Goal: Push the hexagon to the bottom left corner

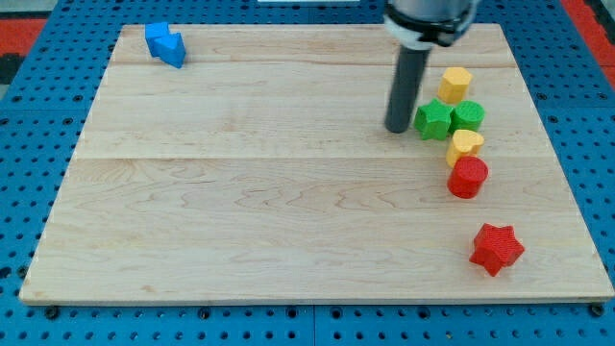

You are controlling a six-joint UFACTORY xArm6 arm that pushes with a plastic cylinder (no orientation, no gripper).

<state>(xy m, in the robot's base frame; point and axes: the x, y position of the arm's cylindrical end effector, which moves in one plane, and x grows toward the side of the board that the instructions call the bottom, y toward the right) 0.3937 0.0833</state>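
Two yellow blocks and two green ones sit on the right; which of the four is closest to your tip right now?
The green star: it sits immediately right of my tip, nearly touching. The green cylinder, yellow hexagon and yellow heart all lie farther right.

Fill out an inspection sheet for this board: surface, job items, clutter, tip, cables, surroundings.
Surface: wooden board, flat.
Job items: yellow hexagon near the view's right edge, upper part, far from the bottom left corner.
Clutter: green star and green block touching; yellow heart and red cylinder below them; red star lower right; blue block top left.
Tip: my tip just left of the green star, below-left of the hexagon.
Cables: nothing seen.
Surroundings: blue pegboard around the board.
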